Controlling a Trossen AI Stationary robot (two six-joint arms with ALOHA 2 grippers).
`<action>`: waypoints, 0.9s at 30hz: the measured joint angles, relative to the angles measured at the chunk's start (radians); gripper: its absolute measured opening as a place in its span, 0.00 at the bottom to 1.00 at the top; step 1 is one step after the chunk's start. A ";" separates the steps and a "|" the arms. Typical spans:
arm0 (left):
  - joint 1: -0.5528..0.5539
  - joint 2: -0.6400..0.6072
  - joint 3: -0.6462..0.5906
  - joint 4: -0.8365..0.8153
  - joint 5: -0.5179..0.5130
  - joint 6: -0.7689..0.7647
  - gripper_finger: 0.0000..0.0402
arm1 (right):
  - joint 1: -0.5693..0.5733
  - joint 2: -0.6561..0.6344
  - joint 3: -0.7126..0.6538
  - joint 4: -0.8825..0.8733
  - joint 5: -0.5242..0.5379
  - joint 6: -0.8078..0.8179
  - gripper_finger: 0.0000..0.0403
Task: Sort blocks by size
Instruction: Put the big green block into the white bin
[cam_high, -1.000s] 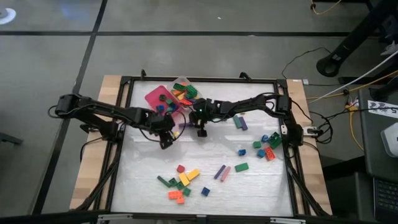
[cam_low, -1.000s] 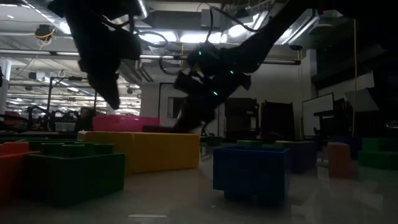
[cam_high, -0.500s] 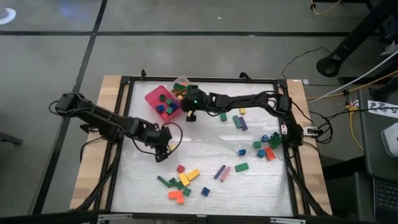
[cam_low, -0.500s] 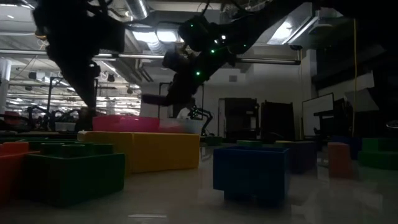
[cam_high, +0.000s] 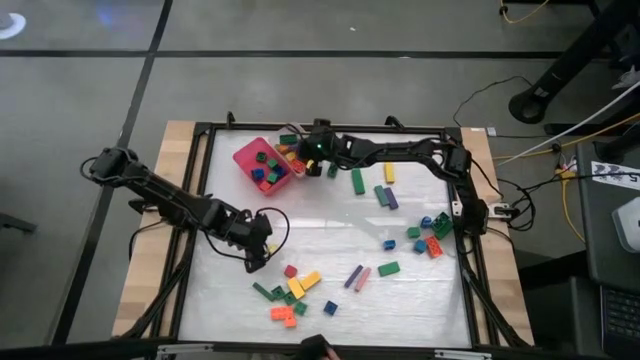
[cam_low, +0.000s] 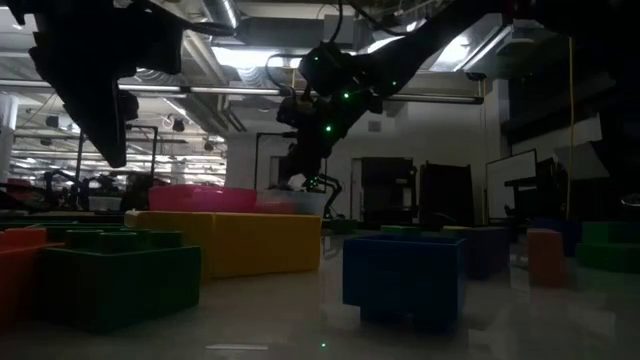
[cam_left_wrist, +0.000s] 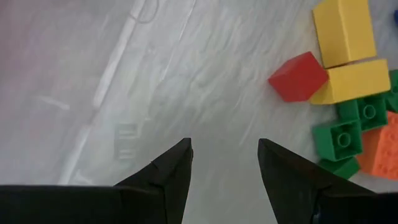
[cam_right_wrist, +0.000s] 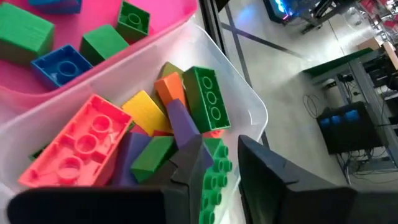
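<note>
Blocks (cam_high: 292, 290), studded and many-coloured, cluster by the desk's (cam_high: 330, 240) near edge and right side, its middle bare. The right gripper (cam_high: 303, 163) has moved over the clear tray (cam_right_wrist: 249, 112) at the far edge, fingers parted, empty. The left gripper (cam_high: 262, 248), open, retreated toward the near cluster.
</note>
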 joint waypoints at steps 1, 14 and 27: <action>-0.007 0.000 0.000 0.002 0.000 -0.003 0.42 | 0.000 0.000 0.000 0.000 0.000 0.000 0.25; -0.248 0.002 0.001 0.166 0.027 0.291 0.42 | 0.087 -0.061 0.021 -0.203 0.074 -0.028 0.26; -0.328 0.208 0.001 0.335 -0.015 0.392 0.42 | 0.118 -0.328 0.023 -0.682 -0.172 0.127 0.26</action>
